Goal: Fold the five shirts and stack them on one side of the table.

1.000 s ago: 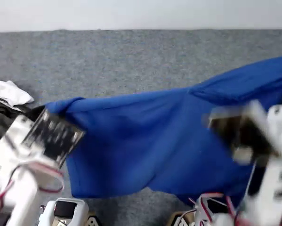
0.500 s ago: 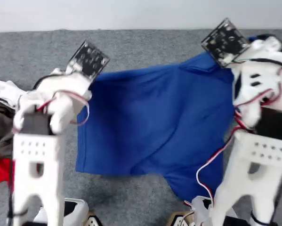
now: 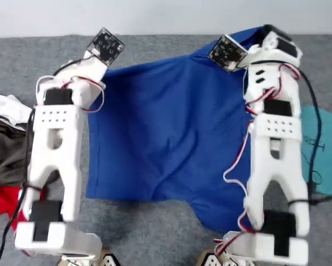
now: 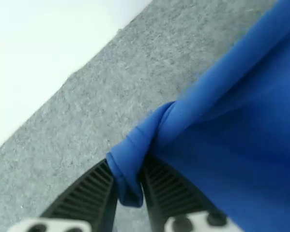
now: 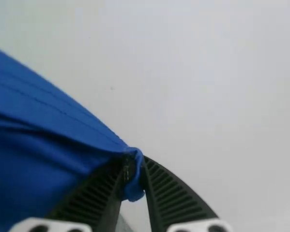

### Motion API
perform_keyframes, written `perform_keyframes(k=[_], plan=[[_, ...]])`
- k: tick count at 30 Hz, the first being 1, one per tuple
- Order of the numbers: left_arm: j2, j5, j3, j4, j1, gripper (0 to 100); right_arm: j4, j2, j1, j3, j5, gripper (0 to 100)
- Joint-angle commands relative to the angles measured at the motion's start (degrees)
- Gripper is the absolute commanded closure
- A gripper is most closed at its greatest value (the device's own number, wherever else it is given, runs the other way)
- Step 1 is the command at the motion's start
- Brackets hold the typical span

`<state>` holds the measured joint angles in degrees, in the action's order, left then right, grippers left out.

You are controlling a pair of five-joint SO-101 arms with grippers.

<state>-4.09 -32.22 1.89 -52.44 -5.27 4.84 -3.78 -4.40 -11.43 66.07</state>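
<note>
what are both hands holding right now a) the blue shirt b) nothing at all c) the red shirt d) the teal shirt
A: each wrist view shows an edge of the blue shirt pinched in its own hand, the left hand and the right hand.

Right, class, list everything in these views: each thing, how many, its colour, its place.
blue shirt: one, blue, spread across mid-table
white garment: one, white, table's left edge
grey garment: one, grey, left edge, nearer than the white
red garment: one, red, near left corner
teal garment: one, teal, right edge
table: one, grey, under everything
left end effector: one, black, shut on the blue shirt's far corner
right end effector: one, black, shut on its other far corner
</note>
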Motion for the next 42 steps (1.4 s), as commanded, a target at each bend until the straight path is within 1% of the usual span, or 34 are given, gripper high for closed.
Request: perform_keyframes(k=[1,4,6,9,17,20,23,33,37,42], plan=[[-4.40,-3.08,-8.04,-1.05,-1.05,98,-2.07,2.42,0.40,8.00,0.88,98.8],[-7.65,-4.31,-12.18,-6.51,-0.70,98,-1.19,3.38,0.84,9.49,0.88,98.8],[-9.05,-4.31,-14.02,-10.37,-0.26,98,2.15,3.21,1.54,9.67,0.88,98.8],[-10.37,-4.40,-14.46,-15.03,0.09,98,12.62,1.19,2.07,9.67,0.79,98.8],[-13.19,-4.40,-14.46,-22.68,0.00,98,43.30,-8.84,2.07,9.58,-0.53,98.8],[-13.19,-7.03,-14.46,-28.13,0.18,98,54.99,-12.35,2.07,9.58,-0.70,98.8],[-13.27,-9.85,-14.20,-33.05,-0.35,98,63.69,-14.46,2.07,9.58,-2.02,98.8],[-13.36,-10.02,-14.02,-45.80,0.00,98,89.36,-19.21,1.80,9.58,-2.64,98.8],[-13.27,-10.46,-9.54,-48.09,0.09,98,97.63,-21.49,1.71,9.41,-2.64,98.8],[-13.27,-11.60,-1.71,-48.00,0.18,98,97.98,-26.42,-1.10,4.66,-3.08,98.8]])
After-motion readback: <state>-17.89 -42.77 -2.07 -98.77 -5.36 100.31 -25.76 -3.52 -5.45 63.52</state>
